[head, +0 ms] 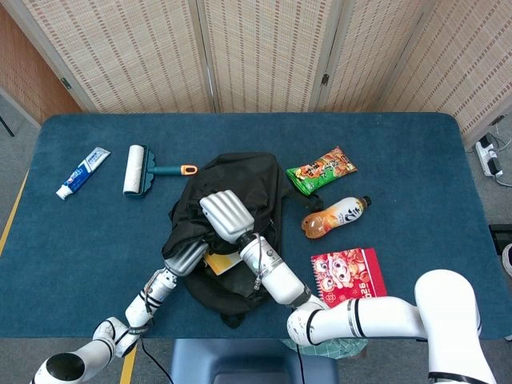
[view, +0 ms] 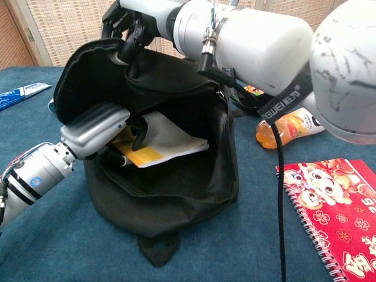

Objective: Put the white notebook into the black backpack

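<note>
The black backpack [view: 176, 176] [head: 240, 180] lies at the table's middle with its mouth wide open toward me. The white notebook [view: 167, 138] with a yellow band [head: 224, 264] sits well inside the opening, much of its cover showing. My left hand [view: 100, 126] [head: 186, 256] grips the notebook's left end, fingers curled over the cover. My right hand [view: 126, 23] [head: 228, 214] holds the top rim of the backpack's flap and keeps it lifted.
A red spiral notebook [view: 332, 205] lies right of the bag. An orange drink bottle [head: 336, 216] and a green snack bag [head: 322, 168] sit behind it. A lint roller [head: 138, 170] and a toothpaste tube [head: 82, 172] lie far left.
</note>
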{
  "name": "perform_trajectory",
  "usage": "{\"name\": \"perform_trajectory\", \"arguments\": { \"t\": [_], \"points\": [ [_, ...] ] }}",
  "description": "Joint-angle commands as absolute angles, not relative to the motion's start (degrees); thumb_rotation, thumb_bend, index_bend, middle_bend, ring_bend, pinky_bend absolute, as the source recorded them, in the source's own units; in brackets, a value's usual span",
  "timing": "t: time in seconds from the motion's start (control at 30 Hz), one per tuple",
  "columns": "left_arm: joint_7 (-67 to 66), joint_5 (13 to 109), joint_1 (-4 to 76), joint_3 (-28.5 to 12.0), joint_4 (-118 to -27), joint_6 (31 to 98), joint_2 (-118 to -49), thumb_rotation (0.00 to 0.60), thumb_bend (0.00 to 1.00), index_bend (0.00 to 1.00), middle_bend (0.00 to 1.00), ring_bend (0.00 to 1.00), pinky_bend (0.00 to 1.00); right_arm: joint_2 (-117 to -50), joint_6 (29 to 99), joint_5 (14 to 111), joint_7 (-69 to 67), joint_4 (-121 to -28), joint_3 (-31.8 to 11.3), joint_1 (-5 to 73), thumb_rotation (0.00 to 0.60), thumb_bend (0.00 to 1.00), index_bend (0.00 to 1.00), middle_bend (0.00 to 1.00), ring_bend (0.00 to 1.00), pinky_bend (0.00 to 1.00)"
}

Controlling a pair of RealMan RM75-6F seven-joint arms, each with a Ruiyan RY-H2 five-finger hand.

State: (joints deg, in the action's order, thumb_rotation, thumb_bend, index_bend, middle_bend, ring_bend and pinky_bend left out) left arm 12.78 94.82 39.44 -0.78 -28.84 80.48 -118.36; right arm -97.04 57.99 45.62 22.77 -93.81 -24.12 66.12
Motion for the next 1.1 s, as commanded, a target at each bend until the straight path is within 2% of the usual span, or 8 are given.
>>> {"name": "perform_trajectory", "arguments": {
  "t": [0.03, 0.23, 0.33, 0.4, 0.53, 0.63, 0.8, 1.1],
  "points": [
    [9.6, 93.1, 39.8, -2.4, -30.1, 79.3, -118.3, 0.600, 0.57, 0.72, 0.60, 0.49, 0.38, -96.9, 58.0, 45.6, 22.7, -94.0, -24.0, 66.1, 0.600, 0.77, 0.80, 0.49, 0.42, 0.31],
    [1.8, 90.3, 39.9, -4.7, -30.7, 77.2, -119.3, 0.600, 0.57, 0.73, 0.61, 0.49, 0.39, -97.0, 57.8, 45.5, 22.4, -93.8, -23.8, 66.1, 0.600, 0.77, 0.80, 0.49, 0.42, 0.31],
    [-0.6, 89.1, 39.5, -5.3, -32.7, 75.8, -118.7, 0.600, 0.52, 0.70, 0.60, 0.49, 0.39, -96.9, 57.8, 45.5, 22.2, -93.6, -23.7, 66.0, 0.600, 0.77, 0.80, 0.49, 0.42, 0.31],
    [-2.1, 88.6, 39.1, -5.4, -34.4, 75.4, -118.2, 0.600, 0.43, 0.62, 0.55, 0.48, 0.39, -96.8, 57.7, 45.4, 22.2, -93.4, -23.6, 66.0, 0.600, 0.77, 0.80, 0.49, 0.42, 0.31],
    [-5.0, 87.7, 37.9, -5.6, -39.6, 75.4, -116.6, 0.600, 0.19, 0.32, 0.37, 0.37, 0.36, -96.8, 57.6, 45.1, 21.9, -92.9, -23.6, 65.9, 0.600, 0.77, 0.80, 0.49, 0.42, 0.31],
    [-7.4, 87.3, 37.1, -5.8, -43.3, 75.9, -115.5, 0.600, 0.08, 0.19, 0.28, 0.29, 0.33, -96.8, 57.4, 45.0, 21.6, -92.4, -23.6, 65.9, 0.600, 0.77, 0.80, 0.49, 0.42, 0.31],
    [-11.4, 87.4, 35.6, -5.4, -49.0, 77.1, -113.9, 0.600, 0.01, 0.06, 0.16, 0.10, 0.25, -97.1, 57.3, 45.0, 21.2, -91.6, -23.6, 66.0, 0.600, 0.77, 0.80, 0.49, 0.42, 0.31],
    [-14.3, 87.9, 32.3, -4.8, -57.0, 81.2, -111.6, 0.600, 0.00, 0.00, 0.14, 0.09, 0.24, -97.4, 56.8, 44.3, 20.7, -90.3, -23.7, 66.0, 0.600, 0.77, 0.80, 0.49, 0.42, 0.31]
  ]
}}
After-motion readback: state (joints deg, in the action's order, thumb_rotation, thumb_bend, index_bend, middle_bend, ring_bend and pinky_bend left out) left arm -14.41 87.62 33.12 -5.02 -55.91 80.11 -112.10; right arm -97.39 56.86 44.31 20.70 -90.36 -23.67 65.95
